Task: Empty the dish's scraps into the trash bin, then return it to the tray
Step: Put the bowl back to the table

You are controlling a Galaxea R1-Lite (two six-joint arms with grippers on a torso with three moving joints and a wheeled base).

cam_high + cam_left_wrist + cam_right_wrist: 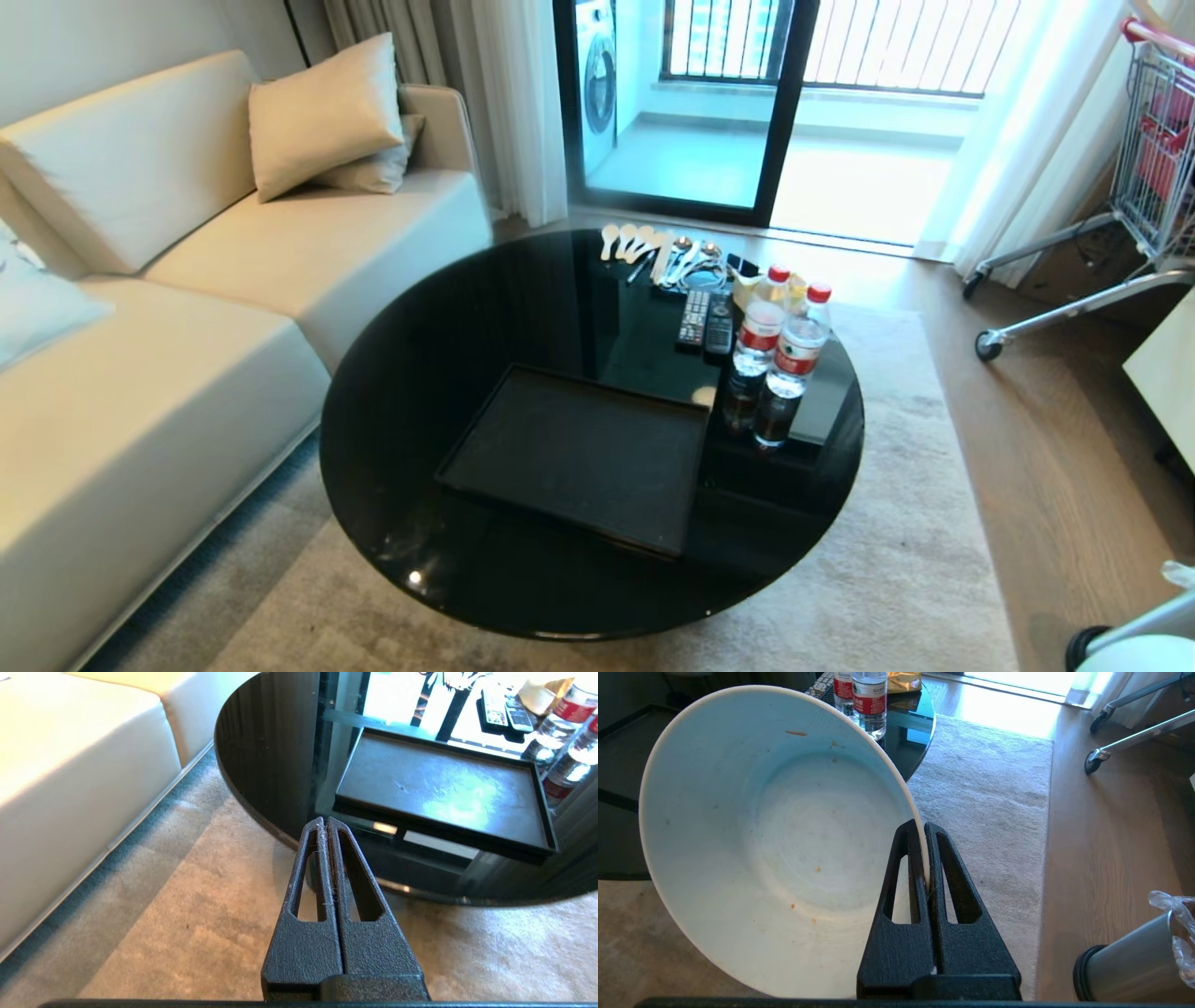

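Observation:
In the right wrist view my right gripper [923, 828] is shut on the rim of the dish [775, 844], a glossy white bowl held tilted on edge above the carpet, off the table's right side. Of the scraps, only tiny orange specks [796, 733] cling inside it. The trash bin [1134, 956], brushed steel with a black base ring and a clear liner, stands on the wooden floor to the right. The black tray [579, 448] lies bare on the round table. My left gripper [323, 821] is shut on nothing, over the carpet before the table's near edge.
The round black glass table [420, 373] carries two water bottles [784, 355], remotes [705, 322] and spoons [653, 247] behind and right of the tray. A cream sofa [187, 327] runs along the left. A shopping cart [1148, 159] stands at the far right.

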